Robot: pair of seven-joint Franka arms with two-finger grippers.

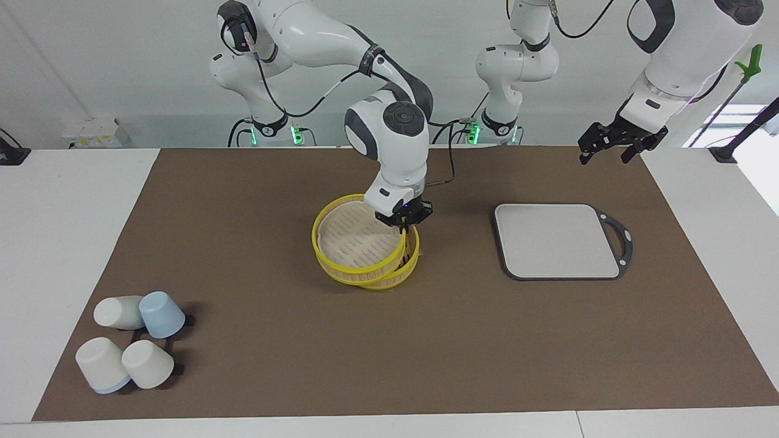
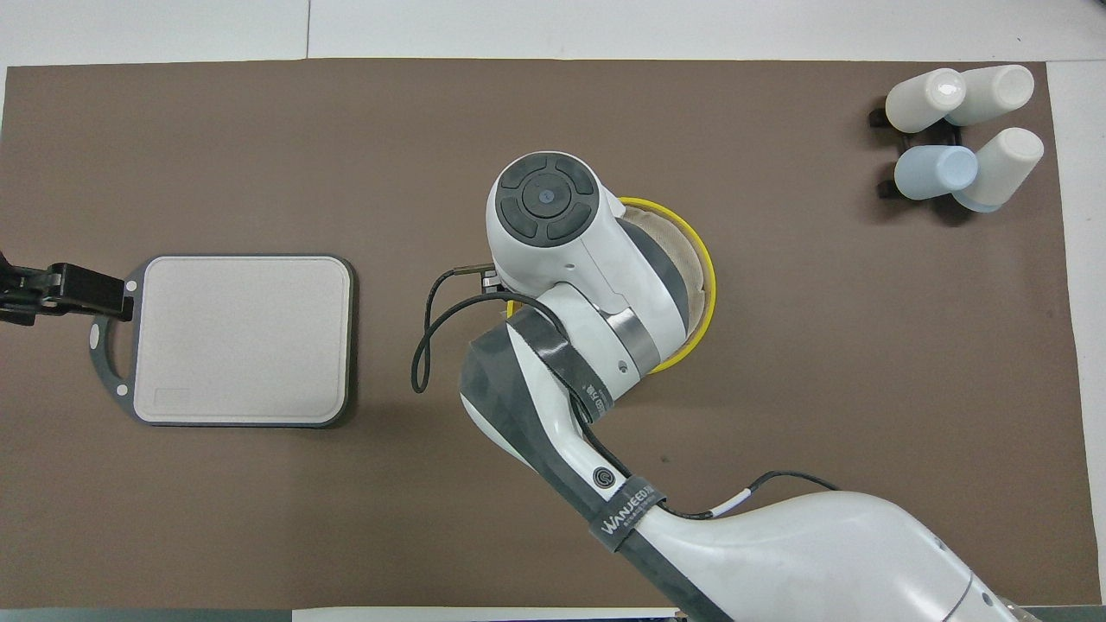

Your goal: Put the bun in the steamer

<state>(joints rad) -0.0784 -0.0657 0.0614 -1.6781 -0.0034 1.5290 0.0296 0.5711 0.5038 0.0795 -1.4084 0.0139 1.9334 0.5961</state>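
Note:
The steamer (image 1: 341, 267) stands in the middle of the brown mat, with yellow rims and a beige slatted floor. Its upper tier (image 1: 356, 240) sits tilted and shifted off the lower tier. My right gripper (image 1: 403, 229) is at the upper tier's rim on the side toward the left arm, shut on that rim. In the overhead view the right arm covers most of the steamer (image 2: 702, 268). My left gripper (image 1: 605, 149) is open and empty, raised over the table's edge near the grey board, and waits. The bun is not in view. The steamer's visible floor is bare.
A grey square board (image 1: 554, 240) with a dark handle lies toward the left arm's end; it also shows in the overhead view (image 2: 242, 337). Several white and blue cups (image 1: 131, 350) lie farthest from the robots toward the right arm's end, also in the overhead view (image 2: 963, 130).

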